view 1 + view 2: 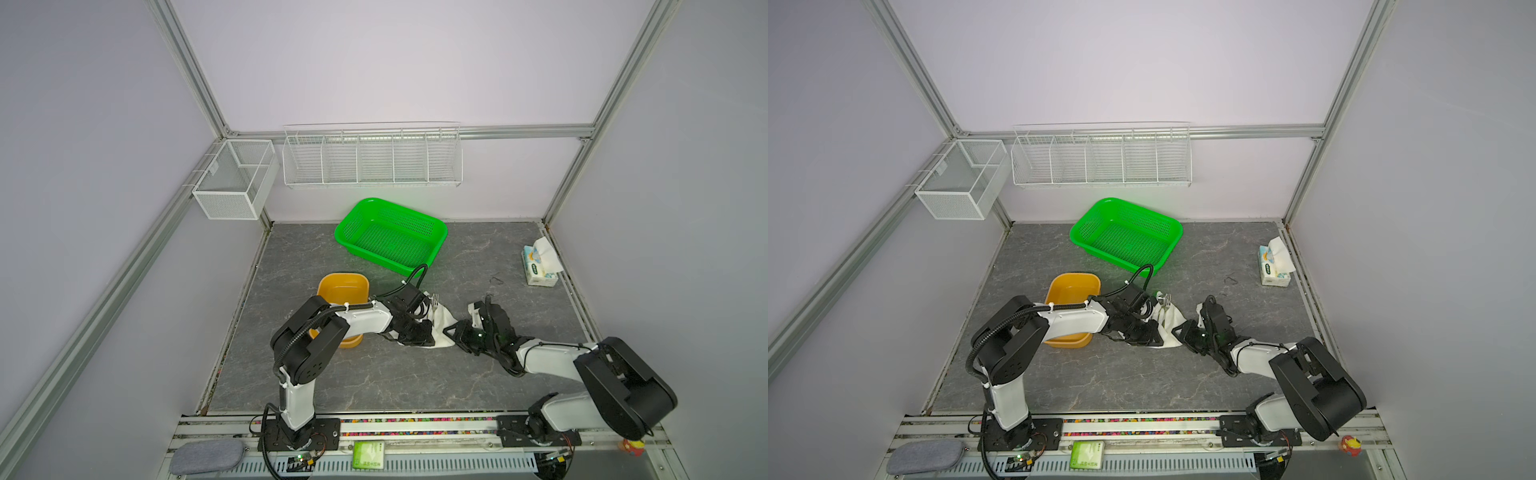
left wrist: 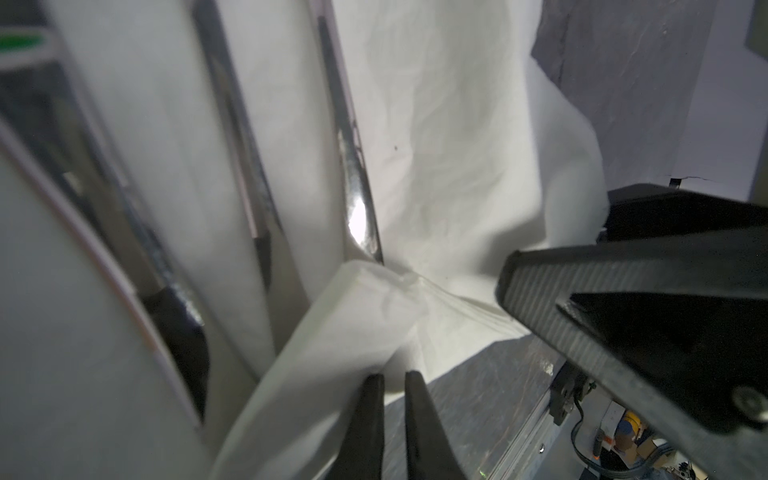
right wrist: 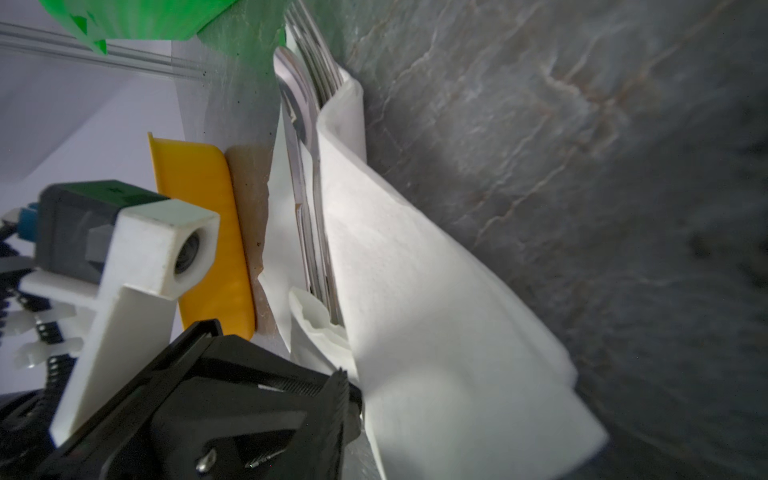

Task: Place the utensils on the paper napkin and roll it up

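A grey marbled surface [image 1: 374, 382] carries the paper napkin [image 1: 442, 322], which lies crumpled near the middle between two robot arms. The utensils [image 2: 351, 166] lie side by side on the napkin as three shiny handles, and the paper is folded up along one side of them. The fork [image 1: 435, 299] sticks its tines out past the napkin's far end, and the spoon [image 3: 293, 87] lies just beside it, its bowl also clear of the paper. The left gripper [image 2: 392, 378] sits at the napkin's near end, where the handles end. Its jaws are almost closed and pinch a raised fold of the paper at their tips. The right gripper [image 1: 452, 332] sits just beside the napkin's right edge, and one of its jaws looms close to the paper in the left wrist view. Whether its jaws are open or gripping the paper cannot be told. Behind the napkin stands a green perforated basket [image 1: 365, 255], its mesh floor in full view. To the left an orange tub [image 1: 343, 275] is partly covered by the left arm, and its visible inside is plain orange. Near the right edge stands a tissue pack [image 1: 538, 266] with a white tissue poking out. A white wire rack [image 1: 372, 158] and a mesh box [image 1: 232, 183] hang on the walls.
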### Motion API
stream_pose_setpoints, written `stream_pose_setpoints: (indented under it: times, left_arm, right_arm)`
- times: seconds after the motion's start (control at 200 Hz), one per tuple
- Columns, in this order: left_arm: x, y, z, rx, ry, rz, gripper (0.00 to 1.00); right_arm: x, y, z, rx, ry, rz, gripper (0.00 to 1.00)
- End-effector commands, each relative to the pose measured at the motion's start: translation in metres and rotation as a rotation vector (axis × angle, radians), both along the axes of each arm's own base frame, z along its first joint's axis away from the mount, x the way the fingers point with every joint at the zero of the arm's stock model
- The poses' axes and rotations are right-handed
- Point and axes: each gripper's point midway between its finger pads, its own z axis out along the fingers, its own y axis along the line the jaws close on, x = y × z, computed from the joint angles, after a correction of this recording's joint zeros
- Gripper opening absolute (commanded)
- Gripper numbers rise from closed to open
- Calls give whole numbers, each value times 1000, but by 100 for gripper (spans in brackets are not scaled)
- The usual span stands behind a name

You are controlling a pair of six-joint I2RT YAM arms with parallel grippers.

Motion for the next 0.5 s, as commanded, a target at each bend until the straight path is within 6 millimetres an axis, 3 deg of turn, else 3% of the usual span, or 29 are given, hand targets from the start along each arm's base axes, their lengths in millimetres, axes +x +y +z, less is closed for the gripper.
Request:
stream_pose_setpoints:
  times: [0.0,0.22,0.495]
  left_arm:
    - [5,0,1,22,-23,4,14]
    - [5,1,0,26,-23,4,14]
    - [5,1,0,25,-24,7,13]
  right_arm:
    - [1,7,7,5,-22,17,32]
    - [0,4,20,3,-53,13,41]
    - [3,8,31,24,-70,11,35]
